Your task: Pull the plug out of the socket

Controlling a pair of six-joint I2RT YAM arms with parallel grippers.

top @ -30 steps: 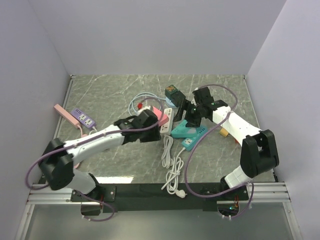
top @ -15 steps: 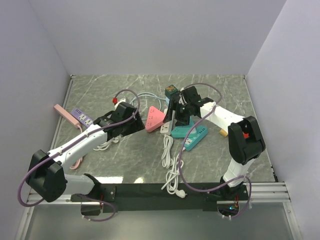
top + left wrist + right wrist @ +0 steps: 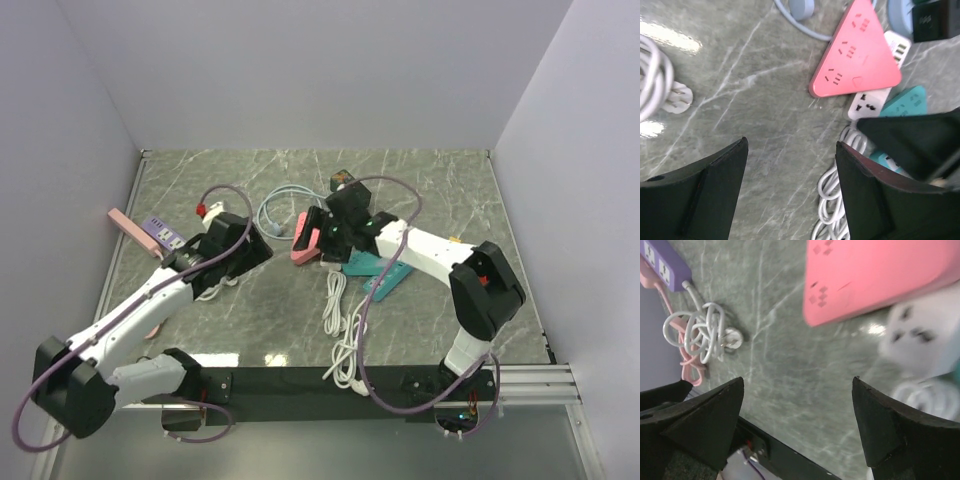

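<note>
Retreating left pincer (image 3: 791,149) (apparently empty).

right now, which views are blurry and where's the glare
Right wrist view: the pink power strip and white power strip are smeared, while the coiled white cord is sharper. Left wrist view: sharp, with glare on the marble table at the left edge. Top external view: crisp, two pale reflections near the arms' bases.

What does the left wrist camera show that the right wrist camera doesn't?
Only left wrist: a light blue cable. Only right wrist: the purple power strip and a pink cable. Both: the pink triangular power strip with the white power strip next to it, and the teal power strip.
</note>
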